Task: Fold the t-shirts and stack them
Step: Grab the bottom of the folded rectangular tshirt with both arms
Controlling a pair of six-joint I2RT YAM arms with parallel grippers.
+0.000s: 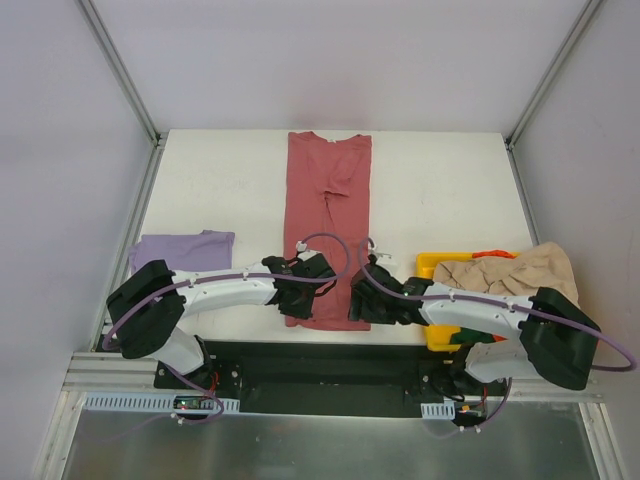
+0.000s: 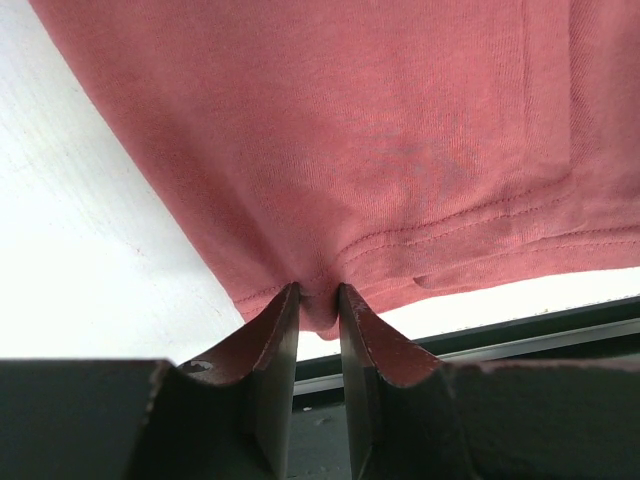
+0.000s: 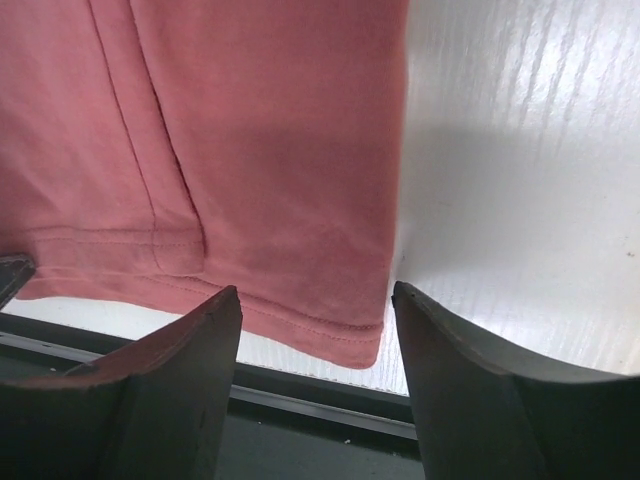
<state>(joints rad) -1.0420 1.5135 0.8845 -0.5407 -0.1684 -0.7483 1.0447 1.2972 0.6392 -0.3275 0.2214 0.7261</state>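
At the near edge of the worktop (image 1: 440, 190), both arms meet at the hem of the pink shirt (image 1: 328, 200). The left tool (image 2: 318, 290) is pressed together, pinching the hem near its left corner. The right tool (image 3: 315, 295) is spread wide astride the right corner and grips nothing yet. I'd guess both corners are being taken so the hem can be carried over evenly in a fold. A little farther back on the left, a lavender shirt (image 1: 185, 248) lies folded flat, probably the start of the stack. On the right, a yellow bin (image 1: 432, 265) holds a crumpled beige shirt (image 1: 520, 270) spilling over its rim, with a bit of orange-red cloth (image 1: 497, 249) behind. The pink shirt runs in a long narrow strip to the far edge.
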